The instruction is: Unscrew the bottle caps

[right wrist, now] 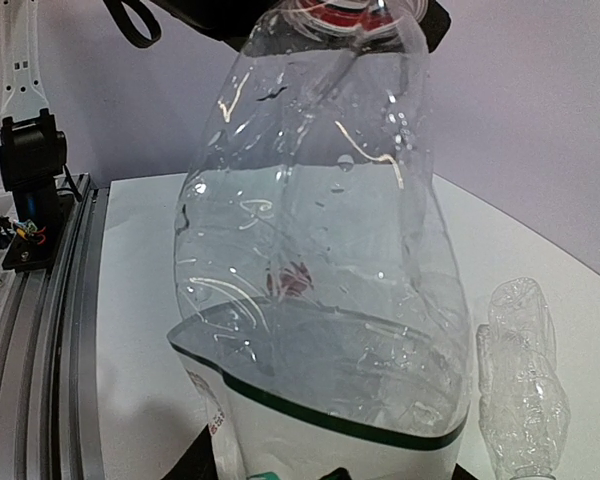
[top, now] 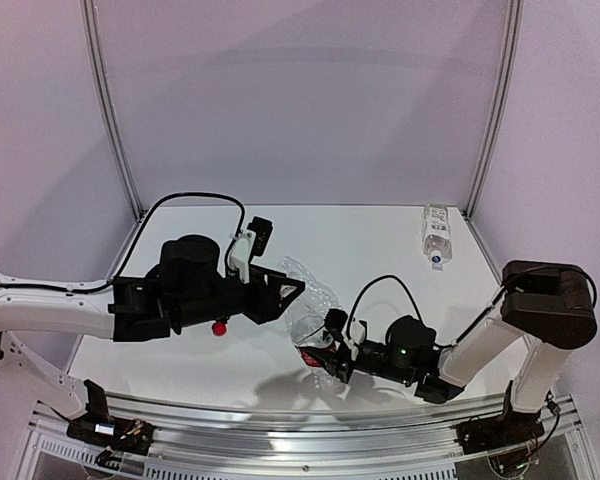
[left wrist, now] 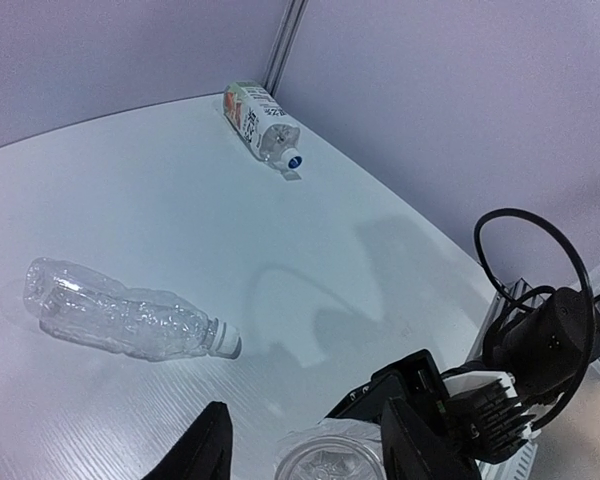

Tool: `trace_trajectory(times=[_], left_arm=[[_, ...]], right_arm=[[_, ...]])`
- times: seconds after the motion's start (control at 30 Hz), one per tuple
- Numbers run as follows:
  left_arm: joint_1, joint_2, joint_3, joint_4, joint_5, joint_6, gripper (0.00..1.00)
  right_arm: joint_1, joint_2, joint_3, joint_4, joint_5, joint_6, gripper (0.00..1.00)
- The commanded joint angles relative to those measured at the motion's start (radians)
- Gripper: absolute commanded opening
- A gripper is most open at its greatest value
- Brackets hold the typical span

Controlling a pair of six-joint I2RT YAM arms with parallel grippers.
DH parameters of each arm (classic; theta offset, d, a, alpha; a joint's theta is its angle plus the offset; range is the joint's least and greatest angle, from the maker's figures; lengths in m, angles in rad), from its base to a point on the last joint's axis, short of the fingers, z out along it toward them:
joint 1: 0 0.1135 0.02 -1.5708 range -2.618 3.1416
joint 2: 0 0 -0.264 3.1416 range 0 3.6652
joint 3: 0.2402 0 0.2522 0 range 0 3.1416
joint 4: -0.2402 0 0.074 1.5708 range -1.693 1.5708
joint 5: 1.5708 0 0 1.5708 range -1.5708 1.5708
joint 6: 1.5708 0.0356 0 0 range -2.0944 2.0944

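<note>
My right gripper (top: 330, 350) is shut on the label end of the larger white-and-green-labelled bottle (right wrist: 310, 300), which fills the right wrist view; its fingers are mostly hidden there. My left gripper (top: 288, 290) is open, and its fingers (left wrist: 205, 445) straddle that bottle's clear base (left wrist: 330, 462) without closing on it. A red cap (top: 220, 327) lies loose on the table under the left arm. The slim ribbed bottle (left wrist: 120, 315) lies on its side with a white cap (left wrist: 226, 341) on. The red-labelled bottle (left wrist: 255, 118) lies at the far right corner with its blue cap (left wrist: 293, 159) on.
The white table (top: 380, 250) is walled by a pale backdrop with two metal posts (top: 110, 110). A rail (right wrist: 50, 300) runs along the near edge. The ribbed bottle (right wrist: 520, 390) lies just beside the held one. The right arm's cable (left wrist: 530, 260) loops above its wrist.
</note>
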Motion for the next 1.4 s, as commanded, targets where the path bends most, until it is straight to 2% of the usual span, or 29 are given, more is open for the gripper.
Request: trace_trajectory(times=[0.0, 0.3, 0.4, 0.53, 0.6, 0.73, 0.9, 1.0, 1.17, 1.37], left_arm=[[0.003, 0.021, 0.021, 0.005, -0.020, -0.009, 0.52], [0.002, 0.047, 0.019, 0.032, 0.006, -0.017, 0.51], [0.003, 0.053, 0.017, 0.034, 0.009, -0.016, 0.41], [0.002, 0.049, 0.010, 0.039, 0.009, -0.020, 0.21], [0.001, 0.046, 0.009, 0.039, 0.007, -0.022, 0.18], [-0.001, 0.028, 0.007, 0.028, -0.010, -0.021, 0.17], [-0.001, -0.004, 0.012, -0.014, -0.059, -0.013, 0.17], [-0.001, -0.029, 0.020, -0.065, -0.101, 0.000, 0.17], [0.002, -0.075, 0.054, -0.190, -0.209, 0.039, 0.17], [0.038, -0.146, 0.113, -0.401, -0.405, 0.068, 0.18]], right_arm=[[0.001, -0.031, -0.013, 0.056, -0.016, -0.005, 0.45], [0.001, -0.031, -0.014, 0.054, -0.011, -0.007, 0.45], [0.001, -0.031, -0.013, 0.055, -0.009, -0.007, 0.45], [0.001, -0.031, -0.012, 0.051, -0.004, -0.008, 0.45], [0.001, -0.031, -0.011, 0.052, 0.005, -0.007, 0.47], [0.001, -0.031, -0.010, 0.046, 0.017, -0.008, 0.56], [0.001, -0.034, -0.006, 0.031, 0.026, -0.007, 0.87], [0.002, -0.035, -0.005, 0.026, 0.027, -0.007, 0.98], [0.001, -0.045, -0.012, 0.022, 0.042, -0.010, 0.99], [0.001, -0.044, -0.020, 0.039, 0.067, -0.007, 0.99]])
